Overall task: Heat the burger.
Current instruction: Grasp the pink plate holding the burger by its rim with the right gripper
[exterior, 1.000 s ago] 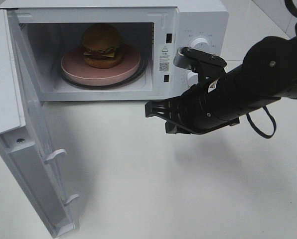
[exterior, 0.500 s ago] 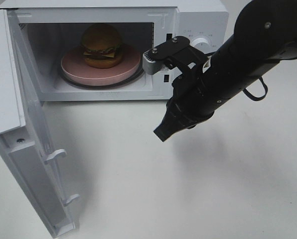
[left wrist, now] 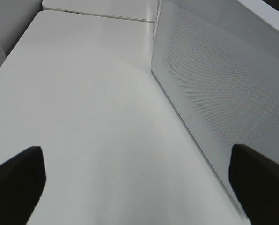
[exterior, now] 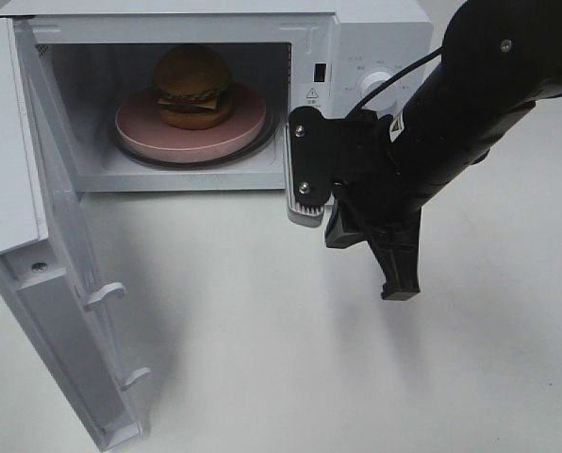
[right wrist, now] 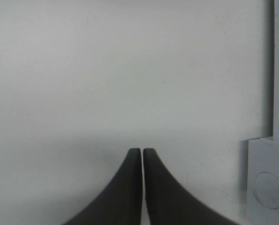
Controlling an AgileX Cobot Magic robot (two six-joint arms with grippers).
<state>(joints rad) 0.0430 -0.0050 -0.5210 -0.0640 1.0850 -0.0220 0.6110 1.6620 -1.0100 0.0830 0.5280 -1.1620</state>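
Observation:
The burger [exterior: 193, 87] has a glossy brown bun with cheese and lettuce showing, and sits on a pink plate [exterior: 241, 130] inside the open microwave [exterior: 375, 38]. My right gripper [exterior: 401, 288] hangs in front of the microwave's right half, pointing down at the table, apart from the burger. Its two dark fingers meet in the right wrist view, so the right gripper [right wrist: 142, 151] is shut on nothing. My left gripper [left wrist: 135, 154] shows only in the left wrist view, its fingers spread wide and open above bare table.
The microwave door [exterior: 64, 283] stands swung out at the left, reaching toward the front edge. A white perforated panel [left wrist: 214, 84] runs beside my left gripper. A grey corner piece [right wrist: 266, 183] shows beside my right fingers. The control knob [exterior: 373, 85] sits behind the right arm.
The right arm has swung round from pointing left to pointing down at the table and has stayed about as far from the microwave front. Its gripper has stayed shut. The burger has not moved.

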